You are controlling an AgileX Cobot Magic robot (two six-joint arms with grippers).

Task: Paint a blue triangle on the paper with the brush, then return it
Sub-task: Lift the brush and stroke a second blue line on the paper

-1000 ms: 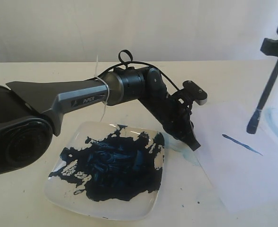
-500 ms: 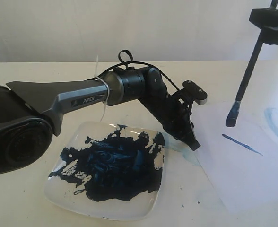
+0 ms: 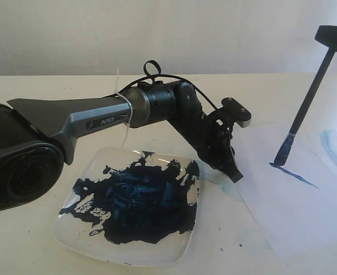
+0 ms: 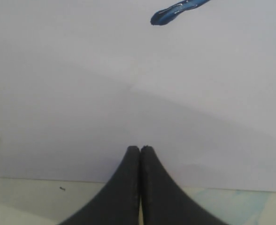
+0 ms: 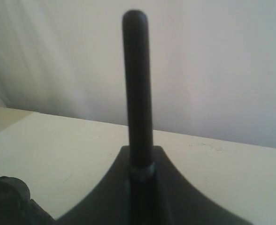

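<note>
The paper (image 3: pixel 294 217) lies flat on the table (image 3: pixel 19 255), at about 4 o'clock in the outside view. On it is one short dark blue line (image 3: pixel 294 176), slanting from 10 o'clock down to 4 o'clock. The left wrist view shows one end of this line (image 4: pixel 178 10), wet and shiny.

The brush (image 3: pixel 307 106) stands tilted over the paper, with its top leaning toward 1 o'clock. Its blue tip is down at the 10 o'clock end of the blue line. The right gripper (image 3: pixel 336 37) holds the brush high up, at the 2 o'clock corner of the view. In the right wrist view the two fingers (image 5: pixel 175 192) squeeze the black handle (image 5: pixel 137 84) between them.

The left gripper (image 3: pixel 234 172) points down at the paper's 9 o'clock edge. Its two fingers (image 4: pixel 128 183) are pressed together with nothing between them, and their tips are at the edge of the sheet.

At 7 o'clock sits a white square plate (image 3: pixel 71 238) smeared with dark blue paint (image 3: pixel 140 206). A faint light blue smear (image 3: pixel 336 143) shows at 3 o'clock, past the brush.
</note>
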